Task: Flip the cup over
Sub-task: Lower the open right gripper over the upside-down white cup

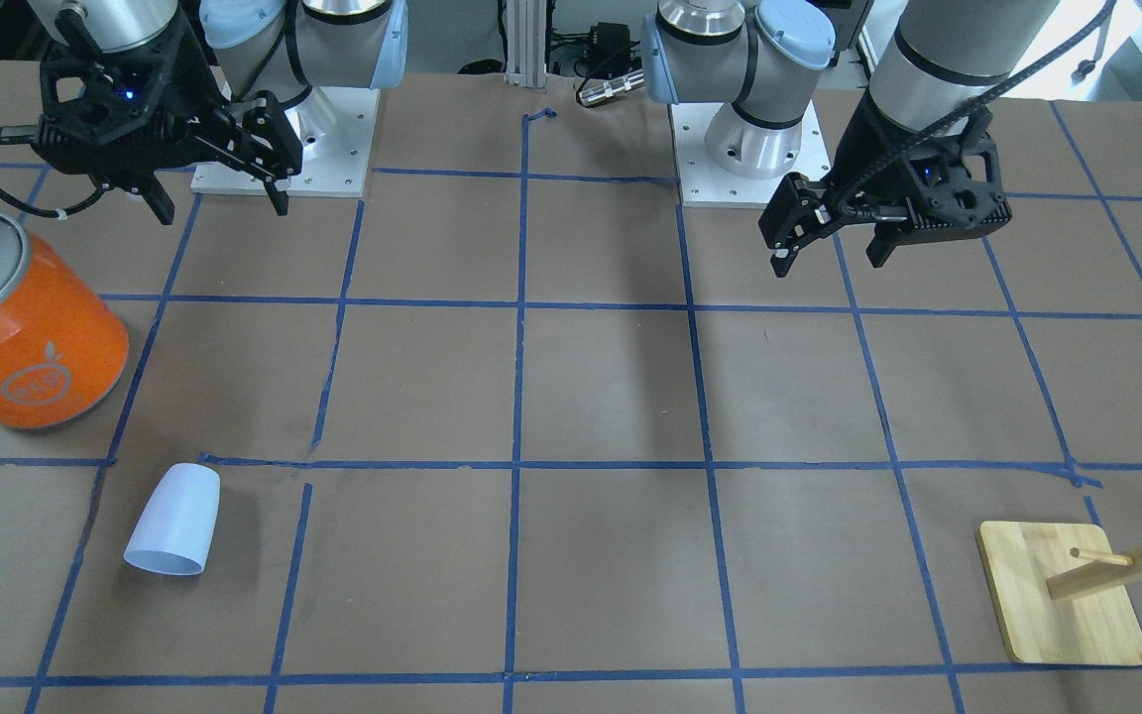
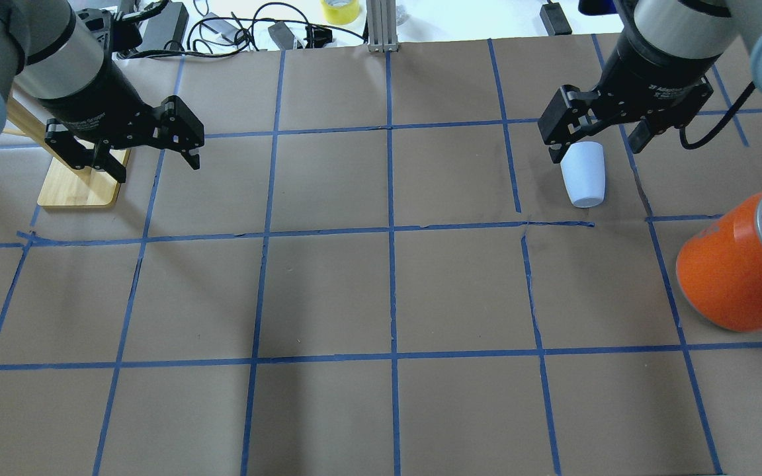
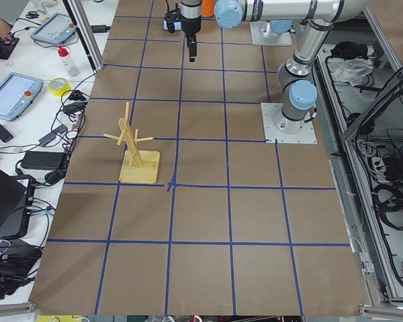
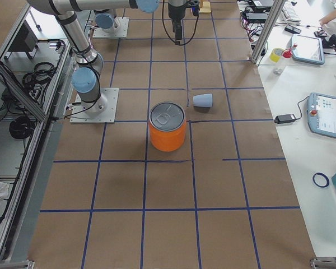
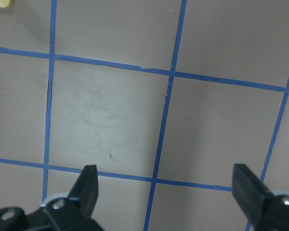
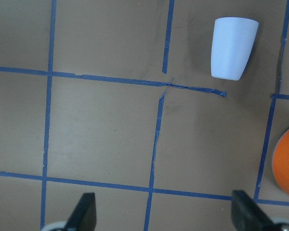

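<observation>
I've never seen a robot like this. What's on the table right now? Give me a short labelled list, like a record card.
cup: lying on its side, nothing touching it
orange can: upright, silver lid, near the cup but apart from it
wooden rack: standing at the table's opposite end
left pincer: open, empty, above the table
right pincer: open, empty, on the cup's side of the table
table: brown, with a blue tape grid

Orange can (image 1: 36,337) partly off-frame L, wooden rack (image 1: 1037,605) partly off-frame R, front view.
</observation>
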Robot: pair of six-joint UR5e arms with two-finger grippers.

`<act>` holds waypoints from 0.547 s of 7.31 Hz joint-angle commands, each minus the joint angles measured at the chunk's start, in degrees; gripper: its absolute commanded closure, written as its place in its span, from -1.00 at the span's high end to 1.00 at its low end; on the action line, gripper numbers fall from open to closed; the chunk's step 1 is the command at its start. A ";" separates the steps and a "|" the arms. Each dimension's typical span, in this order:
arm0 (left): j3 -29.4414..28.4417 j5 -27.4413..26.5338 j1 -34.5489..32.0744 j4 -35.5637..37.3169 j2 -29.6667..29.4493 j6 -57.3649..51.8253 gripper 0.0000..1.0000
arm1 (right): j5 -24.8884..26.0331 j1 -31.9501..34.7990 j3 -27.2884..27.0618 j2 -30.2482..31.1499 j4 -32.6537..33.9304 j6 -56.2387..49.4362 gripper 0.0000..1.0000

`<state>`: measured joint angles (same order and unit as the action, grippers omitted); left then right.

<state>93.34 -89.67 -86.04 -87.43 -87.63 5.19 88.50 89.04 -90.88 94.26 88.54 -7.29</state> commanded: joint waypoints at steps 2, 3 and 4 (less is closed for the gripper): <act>0.00 -0.06 0.00 -0.02 0.00 0.00 1.00 | 1.32 -2.89 -0.27 -5.71 7.30 0.18 1.00; 0.00 -0.06 0.00 -0.02 0.00 0.00 1.00 | 1.59 -4.65 0.08 -12.62 16.31 0.35 1.00; 0.00 -0.06 0.00 -0.02 0.00 0.00 1.00 | 1.68 -6.23 0.61 -20.26 23.54 0.35 1.00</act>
<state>93.34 -89.74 -86.04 -87.44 -87.63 5.19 89.95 84.85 -90.78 82.74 102.91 -7.02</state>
